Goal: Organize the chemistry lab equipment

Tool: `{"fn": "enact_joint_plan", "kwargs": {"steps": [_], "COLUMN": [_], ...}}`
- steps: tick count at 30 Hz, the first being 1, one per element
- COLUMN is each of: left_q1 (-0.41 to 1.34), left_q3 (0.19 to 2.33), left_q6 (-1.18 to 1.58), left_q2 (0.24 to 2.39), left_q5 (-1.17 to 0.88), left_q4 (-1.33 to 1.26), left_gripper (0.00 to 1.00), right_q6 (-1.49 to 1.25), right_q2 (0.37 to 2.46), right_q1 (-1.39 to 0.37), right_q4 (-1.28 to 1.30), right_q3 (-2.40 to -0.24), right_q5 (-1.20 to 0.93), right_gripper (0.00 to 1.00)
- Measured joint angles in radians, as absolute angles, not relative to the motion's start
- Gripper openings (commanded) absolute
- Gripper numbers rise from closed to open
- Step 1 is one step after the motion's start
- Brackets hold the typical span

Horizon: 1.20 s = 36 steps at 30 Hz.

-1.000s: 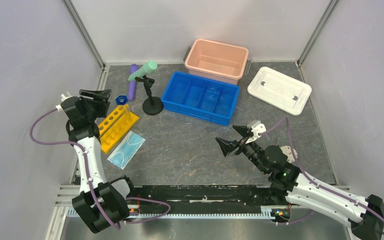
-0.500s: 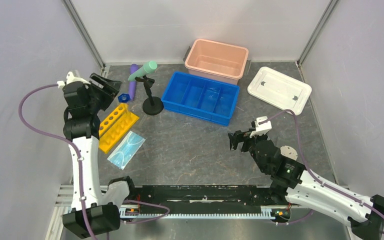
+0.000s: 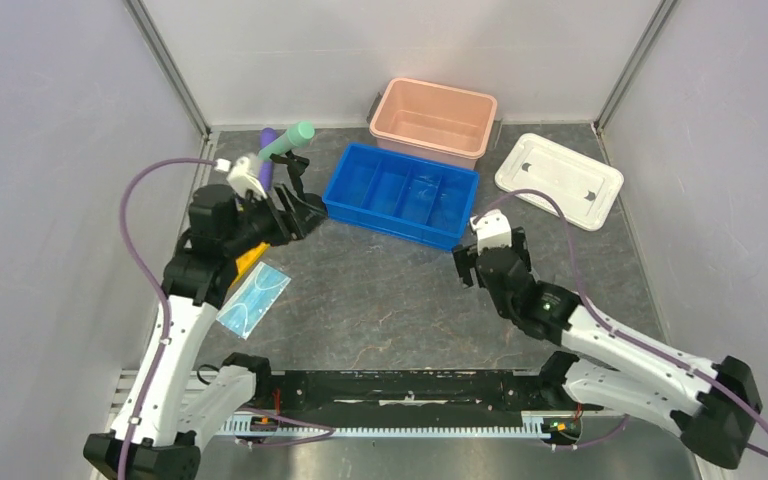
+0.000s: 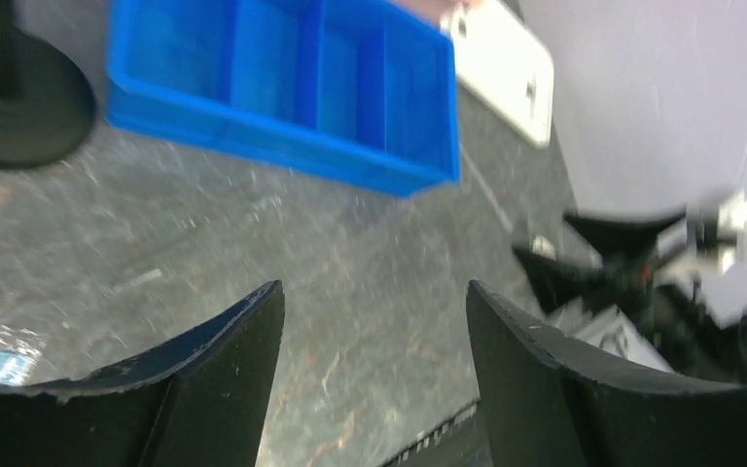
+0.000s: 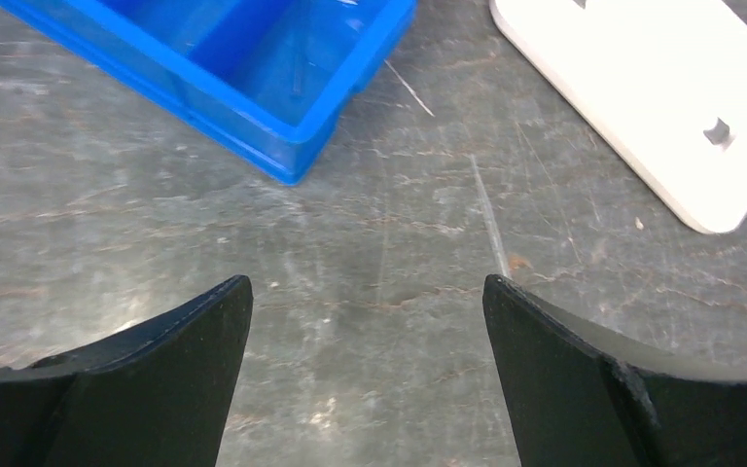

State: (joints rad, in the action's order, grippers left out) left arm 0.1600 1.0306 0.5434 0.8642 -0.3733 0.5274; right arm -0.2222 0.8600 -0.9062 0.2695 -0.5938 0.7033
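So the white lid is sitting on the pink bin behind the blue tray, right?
No. The white lid lies on the table beside the pink bin, which stands open behind the blue tray. The top view shows it.

Seen from above: a grey, stone-patterned worktop (image 3: pixel 380 290) is lying between three plain pale-lilac walls (image 3: pixel 50 150), which are meeting at two metal corner posts (image 3: pixel 167 65); even, diffuse light is falling across it, casting soft shadows.

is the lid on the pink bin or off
Off. The white lid lies flat to the right of the pink bin, apart from it, and the bin's inside is open to view.
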Motion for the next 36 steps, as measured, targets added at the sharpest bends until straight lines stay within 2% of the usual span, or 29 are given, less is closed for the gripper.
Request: {"fn": "enact_joint_plan", "kwargs": {"steps": [5,9,11,18,30,33,36], "left_q1": [0.255,0.313,0.334,0.389,0.423,0.423,0.423], "left_q3": [0.905,0.841,0.829,0.830,0.836,0.839,0.841], "left_q6": [0.483,0.430,0.415,0.370,0.346,0.341,0.333], "left_q2": [0.882,0.891,0.893,0.912,0.962,0.962,0.962], "left_q5": [-0.439,-0.449,-0.449,-0.422,-0.402,-0.389,-0.375], "left_q4": [0.513,0.508,0.502,0.492,0.494,0.496,0.500], "left_gripper": [0.76,0.78,0.79,0.80,0.82,0.82,0.82], "right_q6": [-0.184,-0.153,-0.139,-0.106,-0.043,-0.035,-0.030], "right_q2": [1.017,1.113,1.159,1.304,1.478,1.510,1.525], "right_q1": [-0.680,-0.533,-0.455,-0.232,-0.095,-0.089,-0.089], "right_q4": [0.287,0.297,0.289,0.263,0.233,0.224,0.211], "right_q3": [-0.647,-0.677,-0.687,-0.703,-0.746,-0.746,-0.749], "right_q5": [0.568,0.475,0.419,0.288,0.139,0.125,0.113], "right_gripper": [0.84,0.64,0.58,0.54,0.54,0.47,0.33]}}
